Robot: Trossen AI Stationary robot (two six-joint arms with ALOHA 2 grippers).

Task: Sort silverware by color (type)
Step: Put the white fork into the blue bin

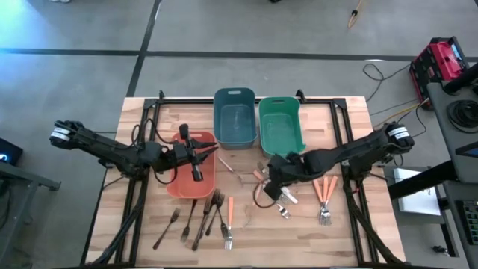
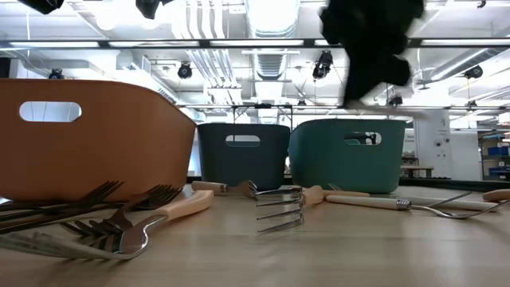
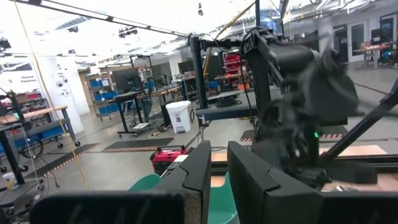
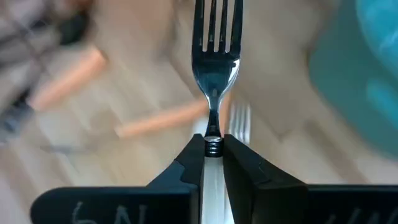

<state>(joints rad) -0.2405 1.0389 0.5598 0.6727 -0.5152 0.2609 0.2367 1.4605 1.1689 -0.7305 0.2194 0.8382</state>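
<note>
My right gripper (image 1: pixel 271 185) hangs over the middle of the table, shut on a shiny silver fork (image 4: pixel 216 56) whose tines point away from the wrist. My left gripper (image 1: pixel 196 166) hovers over the salmon bin (image 1: pixel 178 187); its fingers (image 3: pixel 202 171) stand close together with nothing showing between them. Dark bronze forks (image 1: pixel 198 220) lie on the table near the front, left of centre. Orange-handled pieces lie flat at the centre front (image 1: pixel 230 215) and at the right (image 1: pixel 323 190). A silver piece (image 1: pixel 284 211) lies in front of my right gripper. My right gripper pinches the fork between its two fingers (image 4: pixel 186 168) at the top of its white handle, by the metal collar. The fingers slant down from the table's right and lie along the fork. The tines stick out past the fingertips, clear of the table.
A blue bin (image 1: pixel 235 116) and a green bin (image 1: pixel 280 123) stand side by side at the table's far middle. The salmon bin sits left of centre. More orange-handled pieces (image 1: pixel 258 175) lie under my right arm. A black frame (image 1: pixel 149 112) runs along the table's sides.
</note>
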